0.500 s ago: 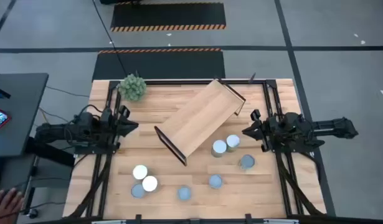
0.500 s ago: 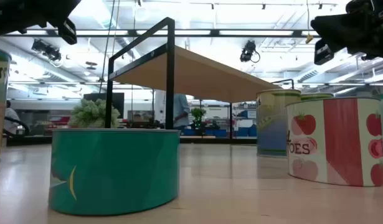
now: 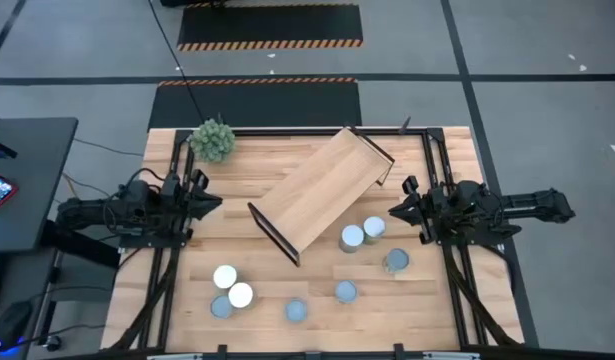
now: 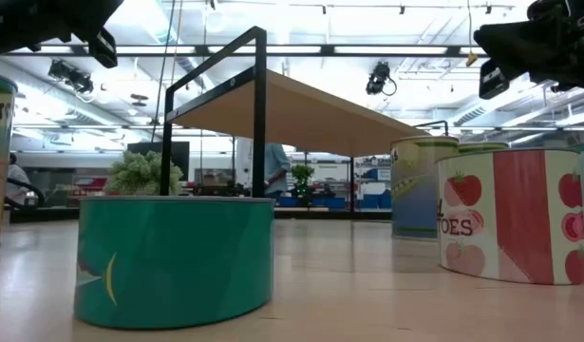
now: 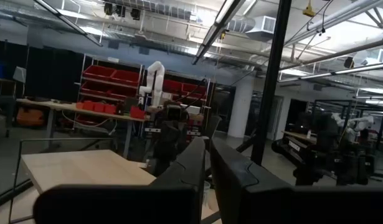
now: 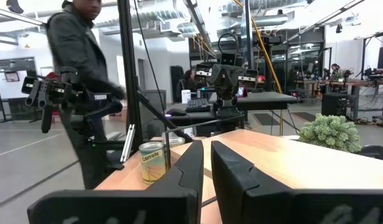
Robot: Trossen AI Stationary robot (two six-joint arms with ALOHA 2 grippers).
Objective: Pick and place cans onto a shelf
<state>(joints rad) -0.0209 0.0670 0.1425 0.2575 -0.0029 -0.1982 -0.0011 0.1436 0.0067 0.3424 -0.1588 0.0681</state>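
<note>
Across the lower half of the high view, eight cans lay on the table (image 3: 407, 320): three clustered at lower left around a white-topped can (image 3: 225, 277), two single cans at lower centre, and three at centre right beside a silver-topped can (image 3: 352, 238). The shelf (image 3: 317, 190) sat diagonally at frame centre, nothing on it. The tins looked rigid and probably light to moderate in weight, with smooth, somewhat slippery sides; a squeeze across the round wall, low on the label, seemed the safest hold, and the close neighbours would crowd the fingers. The left gripper (image 3: 209, 203) waited at centre left, fingers together and holding nothing, well apart from the lower-left cluster. The right gripper (image 3: 397, 210) hung at centre right, likewise closed and empty, near the centre-right cans.
</note>
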